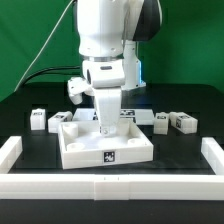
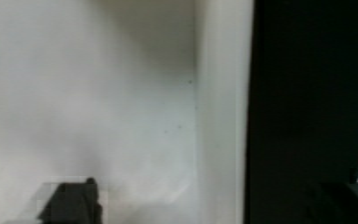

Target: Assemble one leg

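Gripper (image 1: 106, 127) low astride the white tray part's back wall, a leg (image 1: 40, 119) outside, grip unreadable.

White leg (image 1: 183, 122), white tray (image 1: 75, 150) with black-and-white tag (image 1: 110, 156), black table (image 1: 20, 100).

Tool (image 1: 107, 124) tips indistinct against white tray (image 1: 75, 152), wrist view blurred, arm (image 1: 105, 35) cut off above

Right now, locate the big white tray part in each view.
Exterior view: tray part at centre, below the arm.
Wrist view: probably the blurred white surface filling over half the picture.
Shared landmark: the black table beside it.
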`<action>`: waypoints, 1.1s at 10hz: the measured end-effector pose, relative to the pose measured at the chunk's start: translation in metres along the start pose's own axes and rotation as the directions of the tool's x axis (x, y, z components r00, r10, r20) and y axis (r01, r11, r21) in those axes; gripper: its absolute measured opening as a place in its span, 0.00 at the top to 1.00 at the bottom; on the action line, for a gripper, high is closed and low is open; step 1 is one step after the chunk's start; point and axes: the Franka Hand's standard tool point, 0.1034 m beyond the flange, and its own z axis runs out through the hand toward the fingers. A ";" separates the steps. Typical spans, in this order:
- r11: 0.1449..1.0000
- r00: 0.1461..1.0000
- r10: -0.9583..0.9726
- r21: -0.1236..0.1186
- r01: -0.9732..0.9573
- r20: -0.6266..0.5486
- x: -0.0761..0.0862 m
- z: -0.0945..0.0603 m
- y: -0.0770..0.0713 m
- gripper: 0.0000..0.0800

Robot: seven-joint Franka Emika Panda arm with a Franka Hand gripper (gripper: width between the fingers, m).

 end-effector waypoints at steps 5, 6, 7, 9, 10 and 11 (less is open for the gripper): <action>1.000 1.000 0.000 -0.003 0.000 0.001 0.000 -0.001 0.001 0.92; 1.000 1.000 0.000 -0.003 0.000 0.001 0.000 -0.001 0.001 0.92; 1.000 1.000 0.000 -0.003 0.000 0.001 0.000 -0.001 0.001 0.92; 1.000 1.000 0.000 -0.003 0.000 0.001 0.000 -0.001 0.001 0.92; 1.000 1.000 0.000 -0.003 0.000 0.001 0.000 -0.001 0.001 0.92; 1.000 1.000 0.028 -0.004 -0.028 0.001 0.002 -0.001 0.003 0.92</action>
